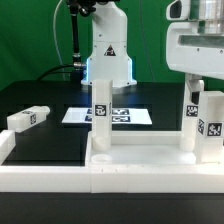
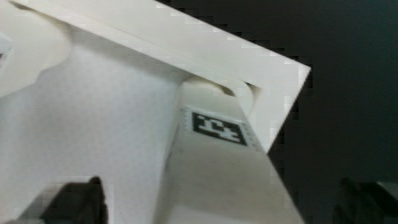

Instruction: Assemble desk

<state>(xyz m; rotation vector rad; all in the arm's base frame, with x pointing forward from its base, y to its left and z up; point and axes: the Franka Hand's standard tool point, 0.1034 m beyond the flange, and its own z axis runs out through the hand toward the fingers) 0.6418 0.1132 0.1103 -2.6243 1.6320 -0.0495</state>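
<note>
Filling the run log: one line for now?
gripper open; straddles upright white tagged plastic block leg; leg on white rimmed tabletop panel

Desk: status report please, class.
Claw open around upright leg. Tabletop flat, legs standing on it; loose leg lies apart. Nothing in the way.

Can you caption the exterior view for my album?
Open gripper by upright legs on the tabletop; a loose leg lies apart.

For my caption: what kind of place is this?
Probably a robotics lab bench: a white robot arm, a tagged marker board on a black table, and a green curtain behind.
</note>
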